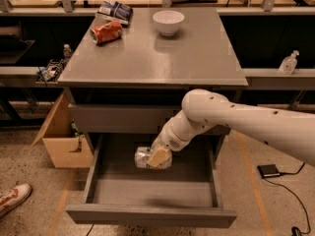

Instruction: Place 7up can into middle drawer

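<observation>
The grey cabinet's middle drawer (147, 214) is pulled open, its bare grey inside showing. The 7up can (144, 158), silvery-white with green markings, lies on its side in my gripper (158, 157) over the back half of the drawer's inside. The gripper is shut on the can. My white arm (231, 119) reaches in from the right, under the cabinet top. The closed drawer front (118, 117) above stays shut.
On the cabinet top (197, 58) lie an orange-red can (106, 32), a white bowl (168, 22) and a dark snack bag (114, 10). A cardboard box (61, 141) stands left of the cabinet. A shoe (12, 198) shows at the lower left. A black device (269, 170) lies on the floor at right.
</observation>
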Available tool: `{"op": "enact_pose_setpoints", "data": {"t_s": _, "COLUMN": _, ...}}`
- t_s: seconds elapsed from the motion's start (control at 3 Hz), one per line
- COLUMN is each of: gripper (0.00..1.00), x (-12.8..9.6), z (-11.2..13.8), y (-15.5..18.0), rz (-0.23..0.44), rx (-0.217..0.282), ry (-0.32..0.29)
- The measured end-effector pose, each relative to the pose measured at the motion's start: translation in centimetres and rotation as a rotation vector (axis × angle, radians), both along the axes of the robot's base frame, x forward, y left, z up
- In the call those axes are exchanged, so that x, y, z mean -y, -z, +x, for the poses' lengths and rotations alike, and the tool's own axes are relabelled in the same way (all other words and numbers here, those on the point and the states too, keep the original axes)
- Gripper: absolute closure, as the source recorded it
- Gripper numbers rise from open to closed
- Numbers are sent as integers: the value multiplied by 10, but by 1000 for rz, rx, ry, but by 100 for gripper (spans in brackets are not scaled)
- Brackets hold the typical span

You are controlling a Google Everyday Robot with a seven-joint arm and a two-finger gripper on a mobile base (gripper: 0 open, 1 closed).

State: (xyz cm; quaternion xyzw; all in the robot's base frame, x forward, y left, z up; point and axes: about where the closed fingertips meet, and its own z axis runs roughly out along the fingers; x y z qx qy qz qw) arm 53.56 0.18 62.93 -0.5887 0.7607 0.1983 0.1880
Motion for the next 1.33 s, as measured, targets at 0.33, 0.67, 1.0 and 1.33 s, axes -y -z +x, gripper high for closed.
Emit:
{"op": "enact_pose_setpoints", "data": {"t_s": 0.33, "gripper": 100, "x": 8, "z": 19, "y": 32, "rz": 79, "rx": 73, "ry": 79}}
{"op": "enact_pose_setpoints", "data": {"t_s": 0.67, "gripper": 100, "x": 8, "z": 19, "y": 32, "rz": 79, "rx": 73, "ry": 79}}
{"op": "enact_pose_setpoints", "data": {"t_s": 1.0, "gripper": 100, "x": 10, "z": 22, "y": 41, "rz": 87, "rx": 69, "ry": 91}}
{"op": "enact_pose_setpoints", "data": {"t_s": 1.33, "gripper": 100, "x": 15, "z": 26, "y": 57, "rz": 107, "rx": 69, "ry": 110}}
